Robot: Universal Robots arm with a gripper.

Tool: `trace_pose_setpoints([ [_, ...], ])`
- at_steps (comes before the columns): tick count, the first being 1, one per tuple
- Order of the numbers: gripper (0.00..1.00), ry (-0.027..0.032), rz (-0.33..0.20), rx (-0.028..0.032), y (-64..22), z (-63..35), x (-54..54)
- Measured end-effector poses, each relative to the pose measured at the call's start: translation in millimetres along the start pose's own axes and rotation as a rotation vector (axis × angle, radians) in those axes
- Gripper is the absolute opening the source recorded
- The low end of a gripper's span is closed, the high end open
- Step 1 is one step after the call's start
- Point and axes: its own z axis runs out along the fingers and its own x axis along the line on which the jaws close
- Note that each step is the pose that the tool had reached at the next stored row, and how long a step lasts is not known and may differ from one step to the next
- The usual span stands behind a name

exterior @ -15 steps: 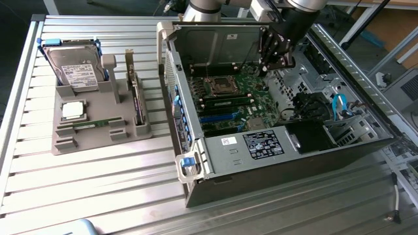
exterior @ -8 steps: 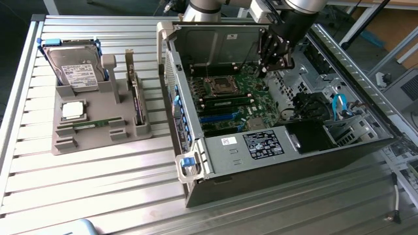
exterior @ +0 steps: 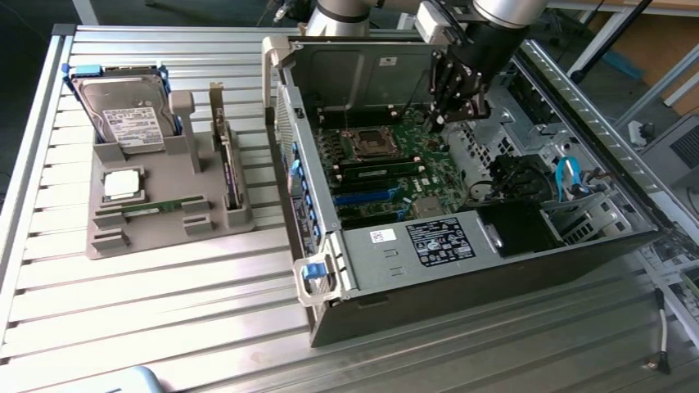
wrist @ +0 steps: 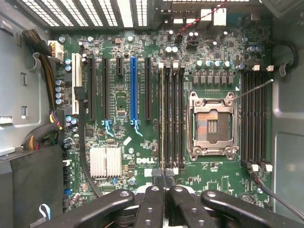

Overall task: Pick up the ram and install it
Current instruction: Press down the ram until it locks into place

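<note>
On the grey holder (exterior: 153, 235), exterior view: one ram (exterior: 160, 207).

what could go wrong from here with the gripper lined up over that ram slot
1. The shut gripper lines up with one end of the ram standing in its slot; whether it is fully seated I cannot tell, and pressing off-centre could tilt it.
2. The open processor socket lies nearby; a sideways slip could hit its exposed contacts.
</note>
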Motion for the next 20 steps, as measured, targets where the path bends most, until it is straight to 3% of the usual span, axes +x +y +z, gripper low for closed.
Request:
trace_pose_setpoints([
  [20,0.1,-0.0001,0.0,0.0,-0.5,14.5,0.3],
])
